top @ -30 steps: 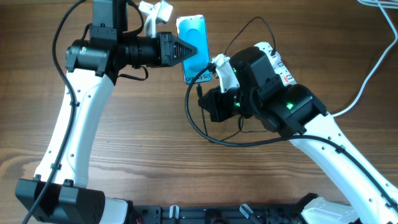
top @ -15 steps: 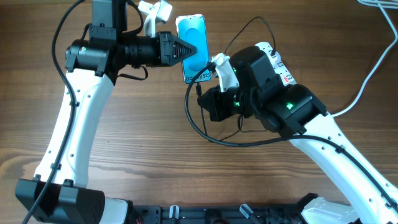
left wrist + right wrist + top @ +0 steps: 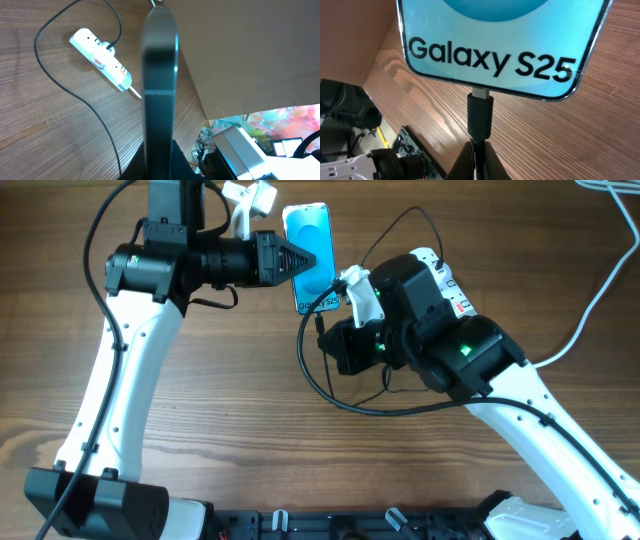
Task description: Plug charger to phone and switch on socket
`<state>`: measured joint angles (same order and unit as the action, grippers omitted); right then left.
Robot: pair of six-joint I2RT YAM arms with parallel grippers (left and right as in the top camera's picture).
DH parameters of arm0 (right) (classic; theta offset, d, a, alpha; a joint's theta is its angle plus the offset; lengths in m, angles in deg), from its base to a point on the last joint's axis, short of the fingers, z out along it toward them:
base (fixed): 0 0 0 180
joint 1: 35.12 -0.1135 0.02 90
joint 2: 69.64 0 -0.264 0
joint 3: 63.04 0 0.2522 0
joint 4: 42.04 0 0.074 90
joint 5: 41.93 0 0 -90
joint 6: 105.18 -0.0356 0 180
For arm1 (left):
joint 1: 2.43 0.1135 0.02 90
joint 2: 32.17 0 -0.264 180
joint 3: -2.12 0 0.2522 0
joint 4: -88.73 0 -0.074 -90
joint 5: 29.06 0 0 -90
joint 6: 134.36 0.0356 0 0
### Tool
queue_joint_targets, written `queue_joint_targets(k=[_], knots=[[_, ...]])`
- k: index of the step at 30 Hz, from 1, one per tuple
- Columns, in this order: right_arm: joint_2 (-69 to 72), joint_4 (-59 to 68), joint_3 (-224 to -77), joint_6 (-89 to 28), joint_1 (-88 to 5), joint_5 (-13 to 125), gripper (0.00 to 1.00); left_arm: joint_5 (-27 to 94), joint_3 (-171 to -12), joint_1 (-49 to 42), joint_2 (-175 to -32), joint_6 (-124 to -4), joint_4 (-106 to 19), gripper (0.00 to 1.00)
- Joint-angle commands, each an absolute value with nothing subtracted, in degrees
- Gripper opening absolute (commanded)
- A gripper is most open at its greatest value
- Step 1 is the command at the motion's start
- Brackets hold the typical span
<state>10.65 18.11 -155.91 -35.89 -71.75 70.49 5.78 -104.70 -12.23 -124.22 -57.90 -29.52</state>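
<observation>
My left gripper [image 3: 300,260] is shut on the phone [image 3: 310,250], a teal-screened handset held above the table; in the left wrist view I see it edge-on [image 3: 160,75] between the jaws [image 3: 159,160]. My right gripper [image 3: 479,150] is shut on the charger cable just behind its black connector [image 3: 480,117]. The connector tip sits at the port in the phone's bottom edge [image 3: 490,55], below the "Galaxy S25" text. The black cable [image 3: 310,375] loops across the table. The white socket strip [image 3: 100,55] lies on the table; in the overhead view it [image 3: 450,285] is mostly hidden by my right arm.
A thick white cord [image 3: 600,290] runs off the table's far right. A cardboard wall [image 3: 240,50] stands at each side of the table. The bases of both arms sit along the front edge [image 3: 320,525].
</observation>
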Motion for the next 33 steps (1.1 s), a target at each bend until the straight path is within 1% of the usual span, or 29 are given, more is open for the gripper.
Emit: queue_joint_targets(k=[1,26,33], knots=[[10.48,17.3,-156.19,-35.76,-71.9,69.0,0.05,4.82,-105.29,-12.27,-124.13,-56.33,-29.74,0.04],[9.89,16.91,-156.19,-36.2,-71.9,68.61,0.04,5.41,-105.29,-12.16,-124.13,-56.37,-29.79,0.04],[9.89,16.12,-156.19,-36.22,-71.9,68.63,0.05,3.94,-105.29,-12.16,-124.13,-56.55,-29.79,0.04]])
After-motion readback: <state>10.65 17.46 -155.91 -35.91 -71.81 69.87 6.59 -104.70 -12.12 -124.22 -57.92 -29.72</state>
